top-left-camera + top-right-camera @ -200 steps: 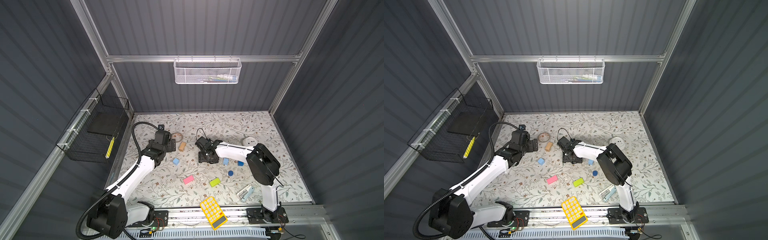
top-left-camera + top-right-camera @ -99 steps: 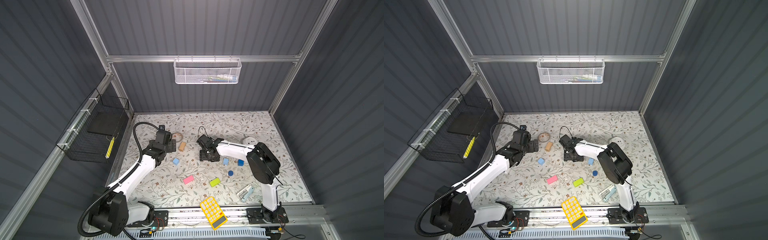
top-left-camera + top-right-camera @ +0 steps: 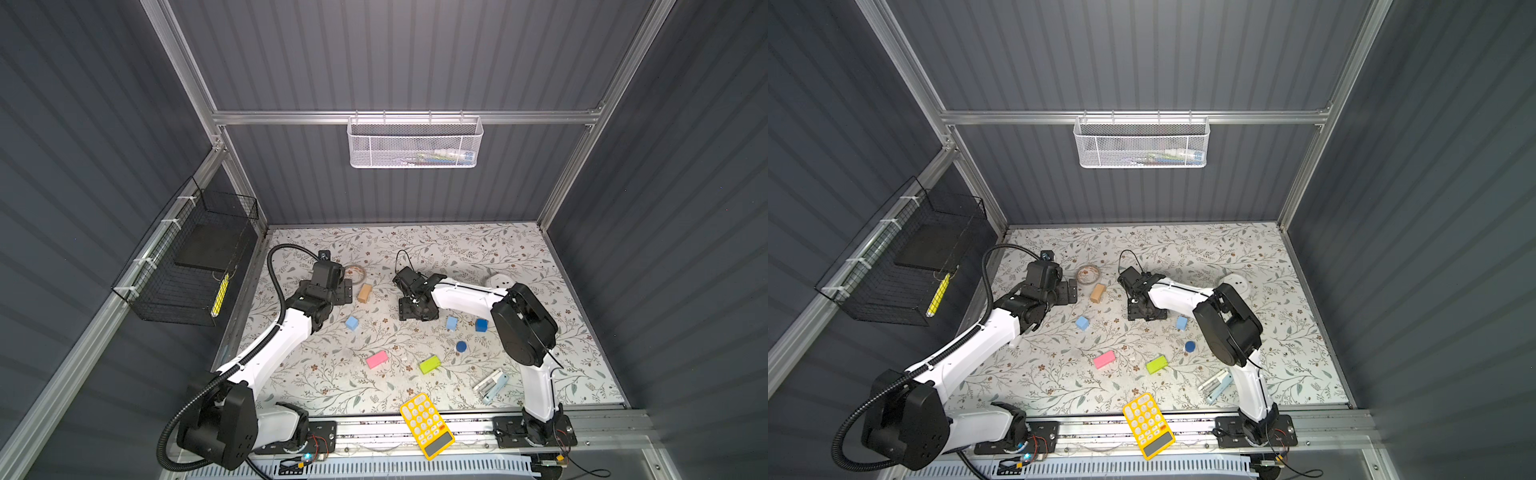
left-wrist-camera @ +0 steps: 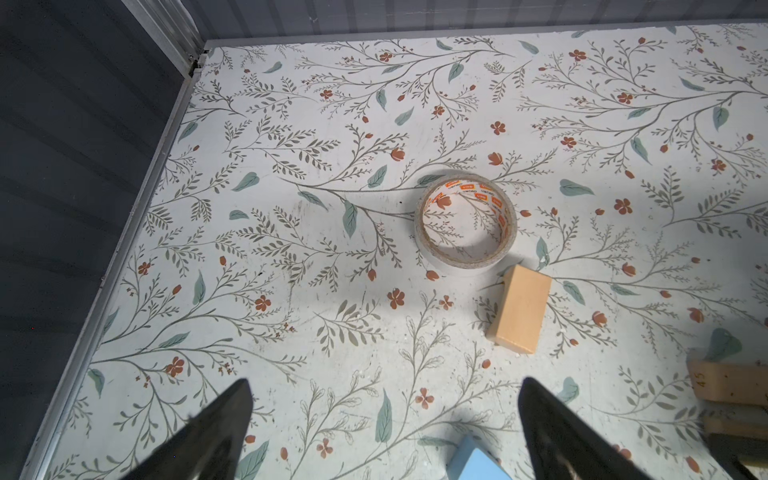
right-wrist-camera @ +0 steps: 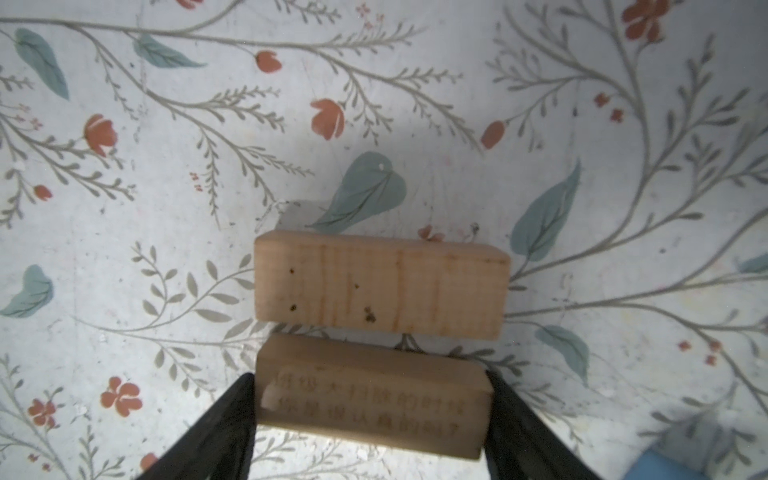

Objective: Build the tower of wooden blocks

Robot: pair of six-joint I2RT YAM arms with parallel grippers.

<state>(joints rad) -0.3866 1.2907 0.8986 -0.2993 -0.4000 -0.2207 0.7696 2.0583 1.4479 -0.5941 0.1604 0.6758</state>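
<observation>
In the right wrist view my right gripper [image 5: 370, 386] is shut on the two ends of a tan bar [image 5: 370, 411]. A second tan bar [image 5: 380, 284] lies on the table just beyond it, parallel. In both top views that gripper [image 3: 415, 309] covers the two bars. My left gripper [image 4: 385, 382] is open and empty, near a third tan bar [image 3: 364, 293] and a light-blue cube [image 3: 351, 323]. Loose on the table lie a light-blue cube [image 3: 451, 323], a dark-blue cube [image 3: 481, 325], a dark-blue cylinder [image 3: 461, 346], a pink bar [image 3: 377, 359] and a green bar [image 3: 429, 364].
A tape roll [image 4: 465, 224] lies beside the third tan bar [image 4: 519, 309]. A yellow calculator [image 3: 427, 425] overhangs the front rail, and a pale-blue stapler [image 3: 491, 385] sits by the right arm's base. A white round object [image 3: 498, 279] lies behind the right arm.
The right gripper has shifted only slightly while keeping hold of its tan bar. The left arm and the loose blocks have not visibly moved.
</observation>
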